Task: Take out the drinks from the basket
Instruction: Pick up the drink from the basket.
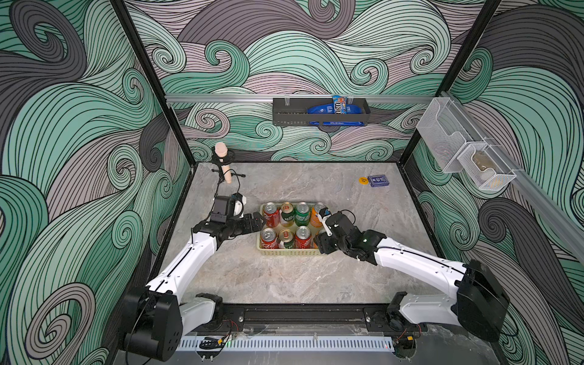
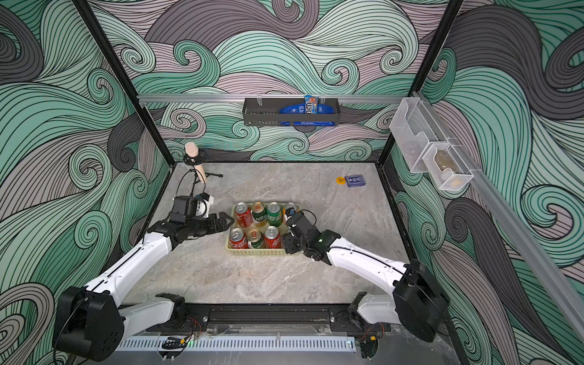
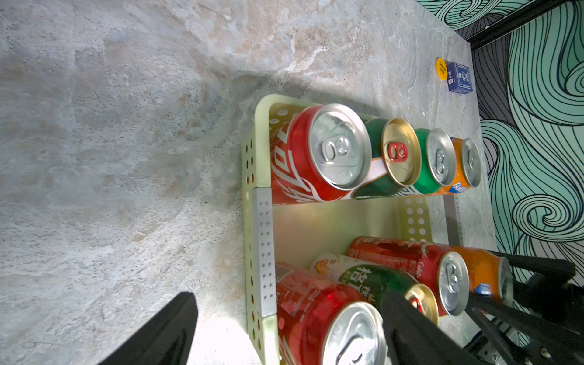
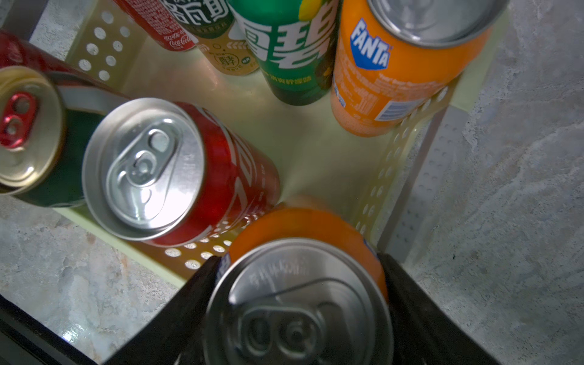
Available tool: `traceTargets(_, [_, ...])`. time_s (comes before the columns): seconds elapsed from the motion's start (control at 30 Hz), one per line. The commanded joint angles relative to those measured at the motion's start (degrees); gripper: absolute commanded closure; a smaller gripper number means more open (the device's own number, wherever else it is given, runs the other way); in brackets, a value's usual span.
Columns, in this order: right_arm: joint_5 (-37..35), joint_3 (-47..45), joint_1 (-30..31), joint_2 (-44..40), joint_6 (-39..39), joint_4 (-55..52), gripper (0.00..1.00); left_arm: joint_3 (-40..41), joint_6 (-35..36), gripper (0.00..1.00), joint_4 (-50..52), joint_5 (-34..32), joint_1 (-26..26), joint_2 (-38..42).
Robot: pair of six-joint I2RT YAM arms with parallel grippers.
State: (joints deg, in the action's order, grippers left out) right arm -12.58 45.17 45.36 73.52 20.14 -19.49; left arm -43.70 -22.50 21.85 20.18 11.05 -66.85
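Observation:
The pale yellow-green basket (image 1: 290, 252) (image 2: 257, 252) stands mid-table with the drinks upright in two rows. The back row is red (image 1: 271, 215), dark green-and-white (image 1: 287, 213), bright green (image 1: 302, 213) and orange (image 1: 316, 216). In front stand a red can (image 1: 268, 238), a dark green-and-white can (image 1: 286, 238) and another red can (image 1: 302, 237). My right gripper (image 4: 298, 260) (image 1: 322, 243) is shut on the front-right orange can (image 4: 300, 227), which its arm hides in both top views. My left gripper (image 3: 287, 303) (image 1: 259, 220) is open at the basket's left wall (image 3: 264, 246), with the front red can (image 3: 319, 313) showing between its fingers.
A blue box (image 1: 378, 181) and a yellow disc (image 1: 363, 180) lie at the back right. A microphone on a stand (image 1: 222, 161) occupies the back left corner. A black rack (image 1: 319, 112) hangs on the back wall and white mesh bins (image 1: 464, 155) on the right wall.

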Motion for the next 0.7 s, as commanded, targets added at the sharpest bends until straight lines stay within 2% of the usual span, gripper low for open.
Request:
traceTargets(0.0, [-2.32, 0.94, -0.01, -2.5, 0.82, 1.23, 0.45, 0.25, 0.73, 0.06, -0.44, 0.65, 0.46, 0.7])
traceTargets(0.67, [-6.72, 8.81, -0.15, -2.5, -1.24, -2.84, 0.45, -0.58, -0.17, 0.06, 0.62, 0.18, 1.26, 1.37])
